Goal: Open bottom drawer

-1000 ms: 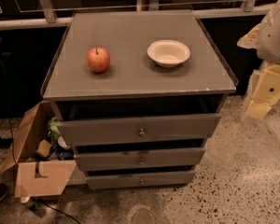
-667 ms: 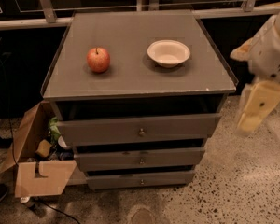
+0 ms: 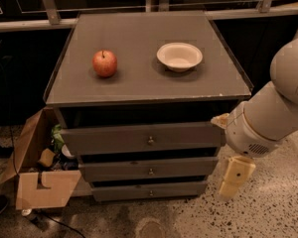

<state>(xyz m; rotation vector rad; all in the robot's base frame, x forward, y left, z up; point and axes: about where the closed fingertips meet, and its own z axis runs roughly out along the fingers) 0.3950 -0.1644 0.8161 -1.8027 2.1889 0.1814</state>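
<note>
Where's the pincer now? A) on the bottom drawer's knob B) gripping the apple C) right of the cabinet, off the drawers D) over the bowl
C: the pincer hangs low beside the cabinet's right side, apart from the bottom drawer and its knob.

No writing, label, brand, number or sign can be read anywhere: not on the dull grey wooden cabinet (image 3: 139, 86), the brown cardboard box (image 3: 39, 190) at lower left, or the robot's cream claw (image 3: 231, 185) hanging lower right beside the cabinet.
</note>
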